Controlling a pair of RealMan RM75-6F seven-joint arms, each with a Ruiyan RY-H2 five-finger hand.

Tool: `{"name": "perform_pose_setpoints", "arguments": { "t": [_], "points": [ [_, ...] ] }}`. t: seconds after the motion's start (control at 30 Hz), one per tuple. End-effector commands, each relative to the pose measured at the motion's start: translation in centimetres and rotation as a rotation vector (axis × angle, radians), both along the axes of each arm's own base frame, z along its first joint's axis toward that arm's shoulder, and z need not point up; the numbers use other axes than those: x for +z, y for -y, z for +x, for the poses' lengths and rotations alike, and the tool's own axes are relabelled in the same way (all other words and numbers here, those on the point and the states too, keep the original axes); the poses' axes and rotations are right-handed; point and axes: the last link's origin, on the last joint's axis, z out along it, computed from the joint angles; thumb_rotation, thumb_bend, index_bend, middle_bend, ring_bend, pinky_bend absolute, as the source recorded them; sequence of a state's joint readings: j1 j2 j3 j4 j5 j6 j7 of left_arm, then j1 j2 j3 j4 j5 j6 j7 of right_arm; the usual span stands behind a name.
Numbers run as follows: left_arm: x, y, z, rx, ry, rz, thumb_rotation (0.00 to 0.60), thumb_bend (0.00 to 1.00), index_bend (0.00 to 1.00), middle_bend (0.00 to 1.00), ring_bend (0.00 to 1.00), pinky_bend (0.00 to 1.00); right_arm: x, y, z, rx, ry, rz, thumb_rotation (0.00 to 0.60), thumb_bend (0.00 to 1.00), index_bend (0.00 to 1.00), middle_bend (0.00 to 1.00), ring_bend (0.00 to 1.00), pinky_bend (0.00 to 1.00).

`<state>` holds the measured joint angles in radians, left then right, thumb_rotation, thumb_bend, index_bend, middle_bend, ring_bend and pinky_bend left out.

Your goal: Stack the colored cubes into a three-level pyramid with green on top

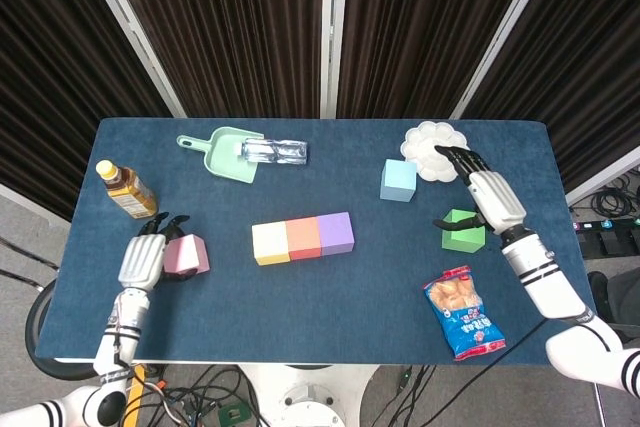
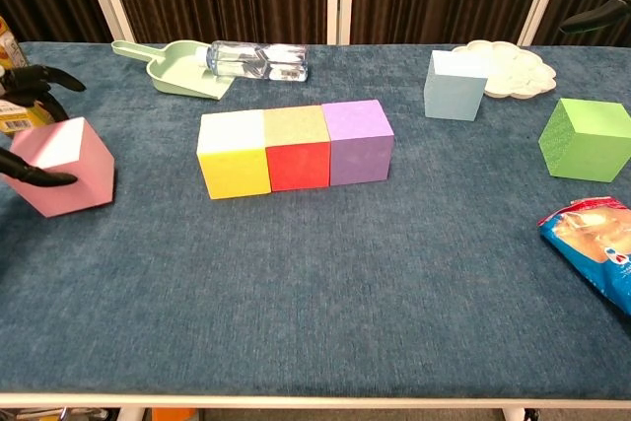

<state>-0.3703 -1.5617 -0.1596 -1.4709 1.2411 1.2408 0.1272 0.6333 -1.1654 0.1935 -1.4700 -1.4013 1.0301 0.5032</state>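
- While my left hand (image 1: 143, 260) grips the tilted pink cube (image 2: 65, 166);
- my right hand (image 1: 492, 198) seems spread over the green cube (image 1: 463, 231), holding nothing.

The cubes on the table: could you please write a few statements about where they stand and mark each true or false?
1. The yellow cube, red cube and purple cube stand in a row, touching. True.
2. The pink cube is stacked on the row. False: it is tilted at the left robot hand, apart from the row.
3. The green cube lies on the plate. False: it sits on the table beside the right robot hand.
4. The blue cube stands next to the plate. True.
5. A bottle rests in the dustpan. True.
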Motion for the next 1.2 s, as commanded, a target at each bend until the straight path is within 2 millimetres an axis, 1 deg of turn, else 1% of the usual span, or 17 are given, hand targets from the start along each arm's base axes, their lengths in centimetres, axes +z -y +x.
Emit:
{"name": "perform_pose_setpoints", "arguments": {
  "t": [0.03,0.07,0.17,0.27,0.3,0.4,0.5,0.57,0.6,0.7,0.9,1.03,1.2],
  "points": [
    [1.0,-0.1,0.6,-0.012,0.007,0.003,0.600,0.12,0.21,0.47,0.15,0.20,0.1,0.0,-0.1,0.000,0.000,-0.001,0.600,0.00,0.00,0.08,0.00,0.00],
    [1.3,-0.2,0.9,-0.018,0.014,-0.001,0.600,0.13,0.21,0.48,0.15,0.20,0.2,0.0,-0.1,0.000,0.001,-0.002,0.600,0.00,0.00,0.08,0.00,0.00],
    [2.5,-0.5,2.8,-0.062,0.024,-0.011,0.600,0.12,0.21,0.48,0.15,0.20,0.4,0.0,0.0,0.003,0.002,-0.008,0.600,0.00,0.00,0.08,0.00,0.00],
    [3.5,-0.9,5.6,-0.111,0.044,-0.038,0.600,0.12,0.21,0.48,0.15,0.20,0.7,0.0,0.3,0.010,0.007,-0.017,0.600,0.00,0.00,0.08,0.00,0.00],
    [4.0,-1.2,6.8,-0.129,0.051,-0.047,0.600,0.12,0.21,0.48,0.15,0.20,0.9,0.0,0.4,0.014,0.009,-0.023,0.600,0.00,0.00,0.08,0.00,0.00],
    [5.0,-2.1,9.5,-0.164,0.035,-0.059,0.600,0.12,0.20,0.48,0.15,0.20,1.4,-0.1,0.5,0.020,0.013,-0.045,0.600,0.00,0.00,0.08,0.00,0.00],
    [5.4,-3.2,12.2,-0.187,0.028,-0.066,0.600,0.12,0.20,0.48,0.15,0.20,1.9,-0.4,0.3,0.015,0.022,-0.063,0.600,0.00,0.00,0.08,0.00,0.00],
    [5.2,-3.8,13.6,-0.188,0.040,-0.077,0.600,0.12,0.19,0.48,0.15,0.20,2.2,-0.5,0.0,0.007,0.029,-0.072,0.600,0.00,0.00,0.08,0.00,0.00],
    [4.9,-4.2,14.5,-0.185,0.048,-0.090,0.600,0.12,0.19,0.48,0.15,0.20,2.5,-0.6,-0.3,0.000,0.033,-0.078,0.600,0.00,0.00,0.08,0.00,0.00],
    [3.8,-5.2,16.4,-0.172,0.040,-0.109,0.600,0.12,0.19,0.48,0.15,0.20,2.9,-0.8,-1.1,-0.022,0.042,-0.091,0.600,0.00,0.00,0.09,0.00,0.00],
    [1.6,-5.7,19.3,-0.146,-0.008,-0.125,0.600,0.12,0.19,0.49,0.16,0.20,3.8,-1.2,-2.8,-0.056,0.048,-0.109,0.600,0.00,0.00,0.08,0.00,0.00],
    [0.7,-5.7,20.5,-0.129,-0.024,-0.126,0.600,0.12,0.19,0.49,0.16,0.20,4.2,-1.2,-3.5,-0.064,0.053,-0.117,0.600,0.00,0.00,0.08,0.00,0.00],
    [-0.1,-5.6,21.2,-0.097,-0.059,-0.116,0.600,0.12,0.19,0.49,0.16,0.20,4.1,-1.2,-4.1,-0.071,0.050,-0.118,0.600,0.00,0.00,0.09,0.00,0.00]
  ]
}}
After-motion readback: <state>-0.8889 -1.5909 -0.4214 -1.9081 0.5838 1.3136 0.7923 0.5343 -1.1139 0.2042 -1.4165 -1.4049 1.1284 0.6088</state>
